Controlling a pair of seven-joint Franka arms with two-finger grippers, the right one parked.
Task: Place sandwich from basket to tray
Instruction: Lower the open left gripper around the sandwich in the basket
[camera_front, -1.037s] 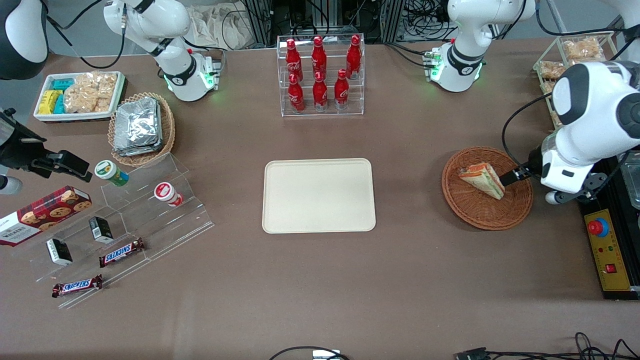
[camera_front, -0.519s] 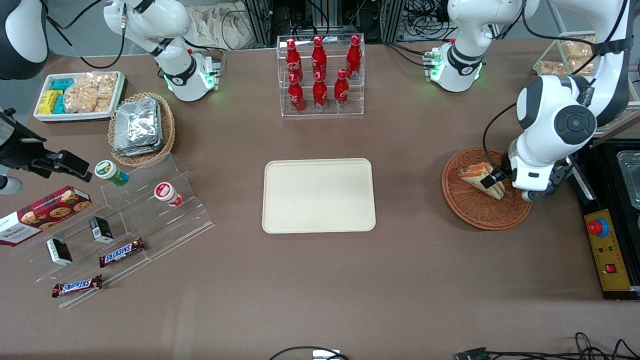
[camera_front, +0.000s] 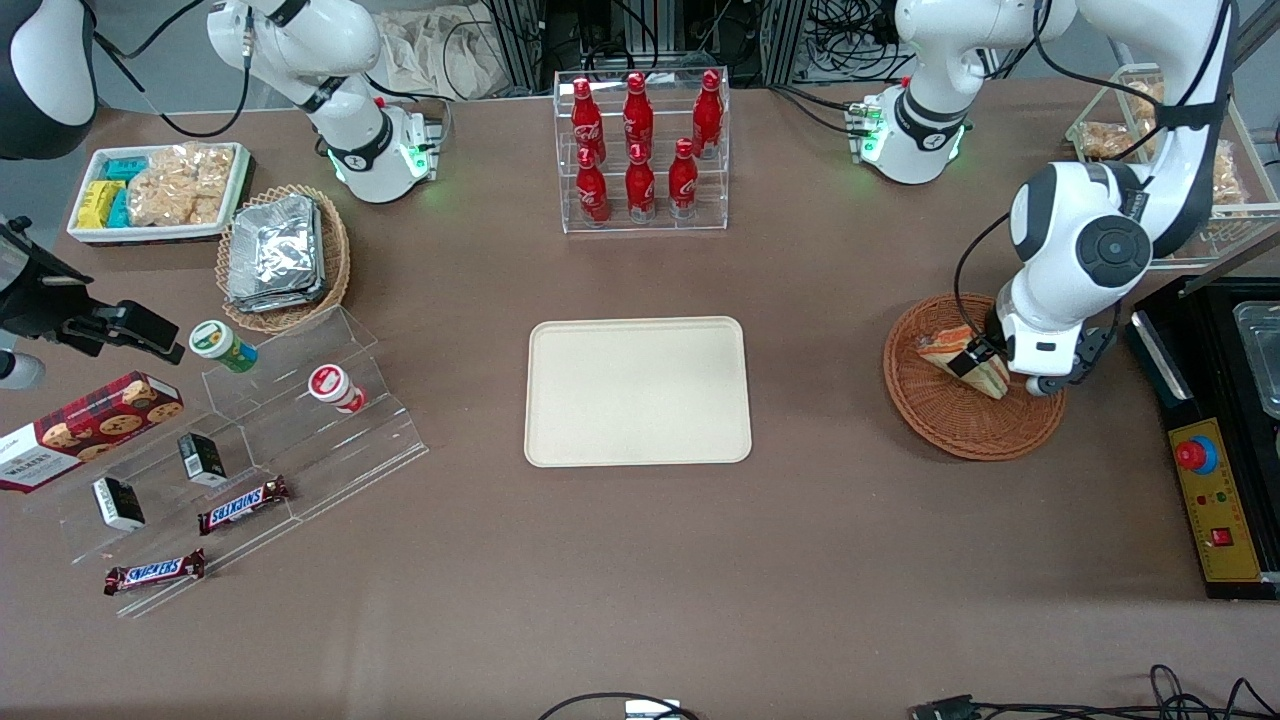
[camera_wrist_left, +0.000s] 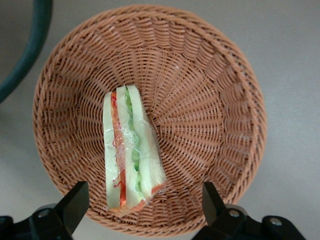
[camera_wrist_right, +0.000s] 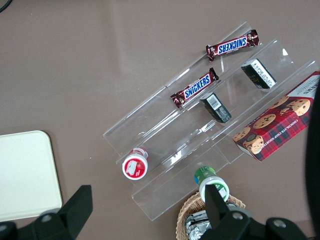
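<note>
The sandwich (camera_front: 950, 352) (camera_wrist_left: 131, 150), a clear-wrapped wedge of white bread with orange, red and green layers, lies in the round reddish-brown wicker basket (camera_front: 930, 415) (camera_wrist_left: 200, 85) toward the working arm's end of the table. My gripper (camera_front: 985, 362) (camera_wrist_left: 145, 202) hovers above the basket and is open, its two black fingers (camera_wrist_left: 75, 202) standing wide on either side of the sandwich's broad end without touching it. The cream-beige tray (camera_front: 638, 391) lies flat at the table's middle with nothing on it.
A clear rack of red bottles (camera_front: 640, 150) stands farther from the front camera than the tray. A black control box with a red button (camera_front: 1210, 480) sits at the table edge beside the basket. Snack stands, a foil-packet basket (camera_front: 282, 258) and a white tray lie toward the parked arm's end.
The left arm has lowered above the basket, bringing the gripper closer to the sandwich. The sandwich and basket have not moved.
</note>
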